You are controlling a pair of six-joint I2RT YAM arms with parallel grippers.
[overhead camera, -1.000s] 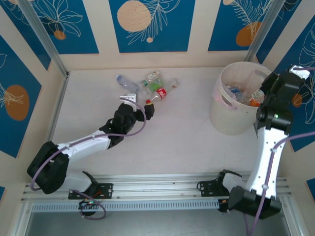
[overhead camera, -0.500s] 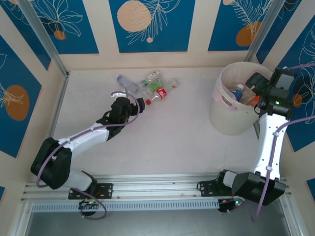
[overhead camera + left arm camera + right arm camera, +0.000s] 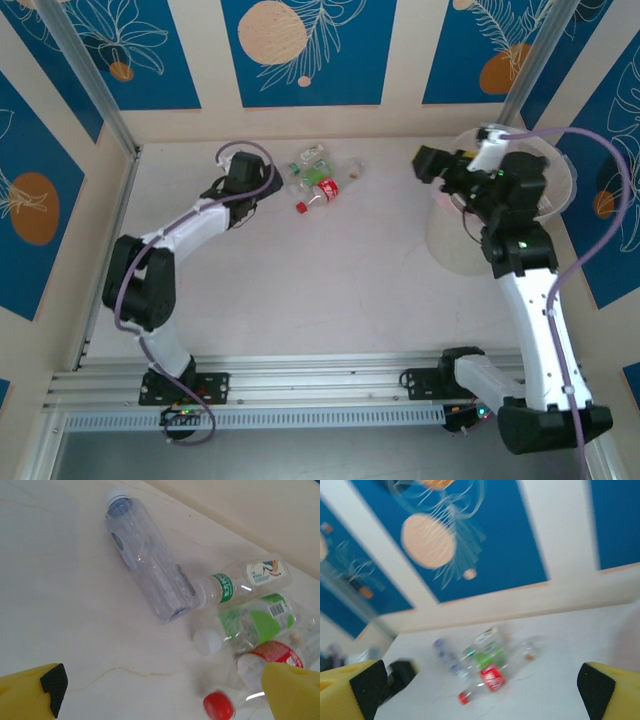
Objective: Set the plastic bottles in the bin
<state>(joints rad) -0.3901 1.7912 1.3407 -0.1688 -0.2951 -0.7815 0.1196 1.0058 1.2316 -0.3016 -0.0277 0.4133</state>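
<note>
Several plastic bottles (image 3: 318,180) lie in a cluster at the back of the table. In the left wrist view I see a clear bottle with a white cap (image 3: 145,565), a green-banded one (image 3: 240,582), a green-labelled one (image 3: 250,625) and a red-capped one (image 3: 218,706). My left gripper (image 3: 265,187) is open just left of the cluster, its yellow fingers (image 3: 35,692) well above the table with nothing between them. The bin (image 3: 450,240) stands at the right, largely hidden by my right arm. My right gripper (image 3: 432,172) is open and empty beside the bin's left rim, facing the bottles (image 3: 485,667).
Blue patterned walls enclose the table on three sides, with metal posts in the back corners. Bare tabletop (image 3: 350,280) lies between the bottle cluster and the bin. The arm bases sit on a rail (image 3: 320,385) at the near edge.
My right gripper has opened and swung from above the bin out past its left rim. My left gripper has moved from near the red-capped bottle toward the back left, over the clear bottle.
</note>
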